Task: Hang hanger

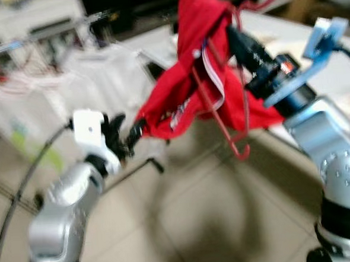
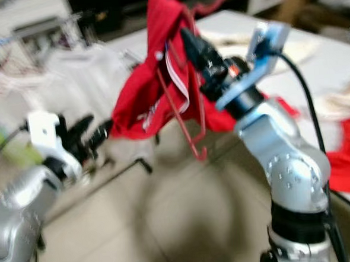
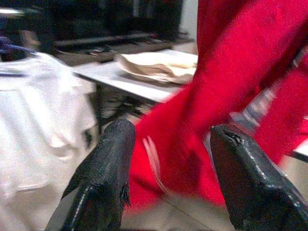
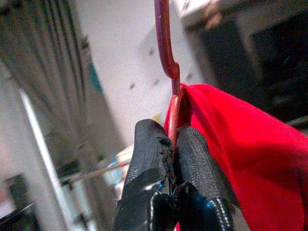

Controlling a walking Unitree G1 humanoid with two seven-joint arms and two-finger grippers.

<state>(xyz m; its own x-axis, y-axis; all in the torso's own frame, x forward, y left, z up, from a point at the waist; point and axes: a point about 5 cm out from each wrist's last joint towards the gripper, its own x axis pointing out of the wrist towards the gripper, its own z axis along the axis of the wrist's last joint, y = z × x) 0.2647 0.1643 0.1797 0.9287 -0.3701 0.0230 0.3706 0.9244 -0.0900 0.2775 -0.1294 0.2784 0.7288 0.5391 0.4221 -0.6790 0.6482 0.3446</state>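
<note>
— Item: red wire hanger (image 1: 221, 113), carrying a red garment (image 1: 179, 101). Where do we log it?

— Held up in the air at centre right, above the tiled floor (image 1: 187, 225). Our right gripper (image 4: 174, 144) is pinched tight on the wire just under the hook; the hook rises past the fingertips, the cloth drapes to the side of them.

— Handling notes?

— We judge the wire thin, stiff and light, a little slick between the pads. The garment is soft and hangs unevenly, so the load will likely swing. The neck below the hook is the sound place to hold; we already have it there.

— Second effector?

— Left gripper (image 3: 168, 159), lower and to the left, with fingers parted and nothing between them. It sits just beside the garment's low left edge; whether it touches, we cannot say, given the blur.

— Surroundings?

— White clothes (image 1: 100, 70) on the far left, white table (image 2: 314, 69) on the right.
</note>
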